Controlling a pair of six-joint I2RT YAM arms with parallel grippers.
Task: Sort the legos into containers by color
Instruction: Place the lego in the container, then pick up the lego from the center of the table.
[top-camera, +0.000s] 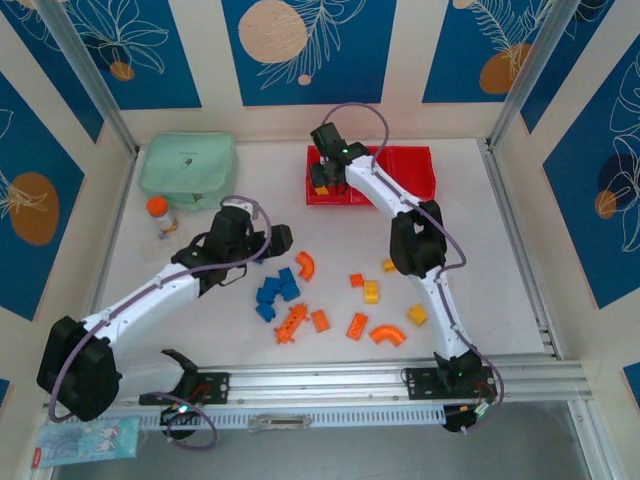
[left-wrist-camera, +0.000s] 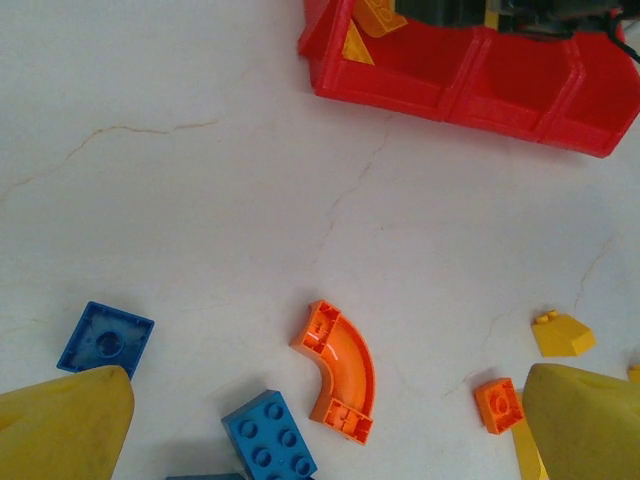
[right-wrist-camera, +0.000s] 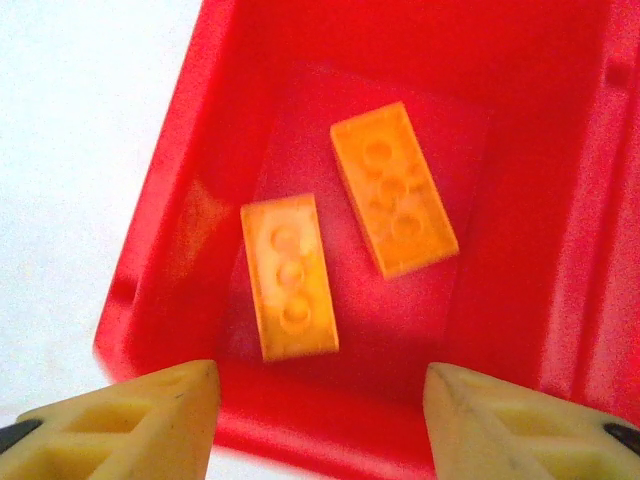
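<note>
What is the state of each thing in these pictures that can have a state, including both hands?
Red bins: upright, open on top.
Right hand: open, empty, above the left end bin.
Left hand: open, empty.
Two yellow bricks: lying flat in the left end bin, apart.
Loose bricks: scattered outside the bins, unsorted.
Green case: closed.
Bottle: standing, cap on.
</note>
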